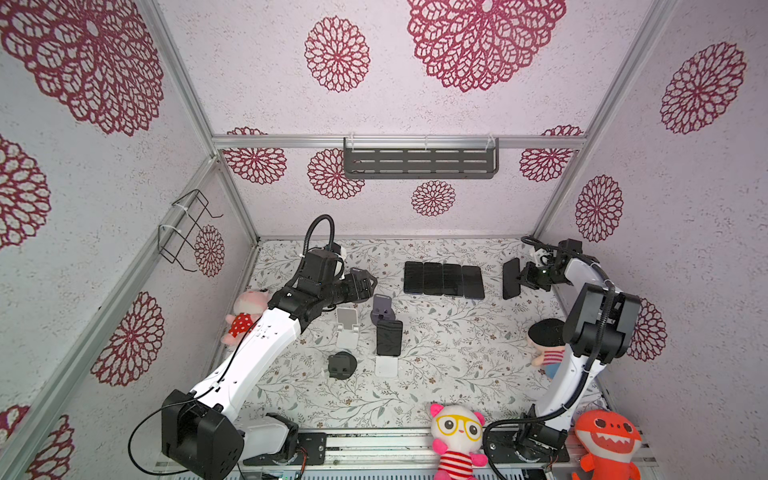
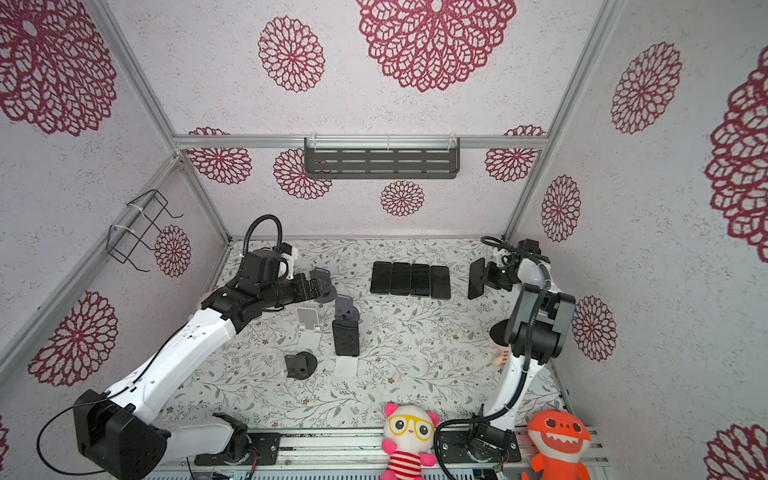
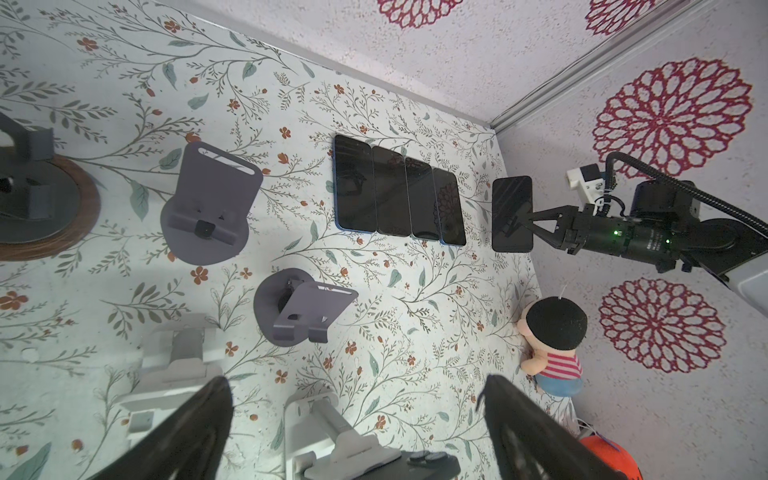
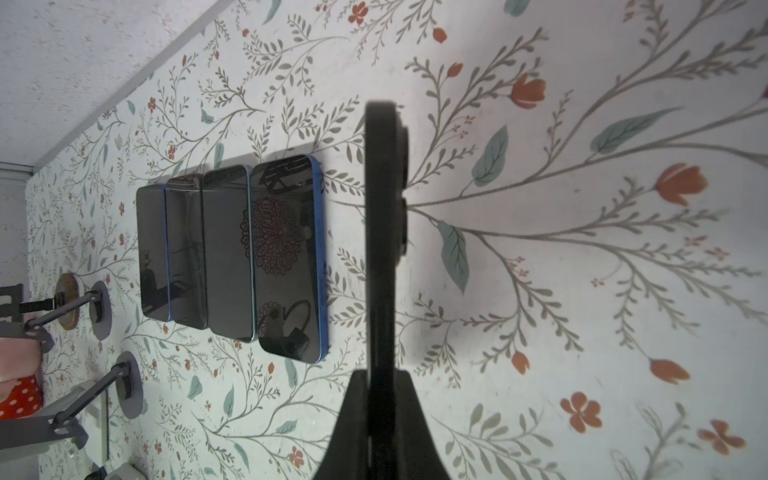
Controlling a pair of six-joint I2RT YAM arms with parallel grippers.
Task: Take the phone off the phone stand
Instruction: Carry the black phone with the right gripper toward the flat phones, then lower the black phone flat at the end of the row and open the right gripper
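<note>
The table (image 1: 449, 374) is bare from the clump of stands (image 1: 347, 328) out to the right edge, where a doll (image 1: 546, 336) sits, and all along the near edge. Toward the left edge the stands crowd close, one bearing a standing phone (image 1: 389, 337), with the left arm (image 1: 266, 345) stretched across that side. Along the far edge four flat phones (image 1: 442, 279) lie touching, and a narrow gap parts them from the held phone (image 1: 510, 278) clamped in the right gripper (image 1: 519, 277) by the far right corner.

The right gripper (image 4: 381, 388) clamps a dark phone (image 4: 380, 232) edge-on near four phones (image 4: 232, 253) lying on the floral mat (image 4: 582, 316)
</note>
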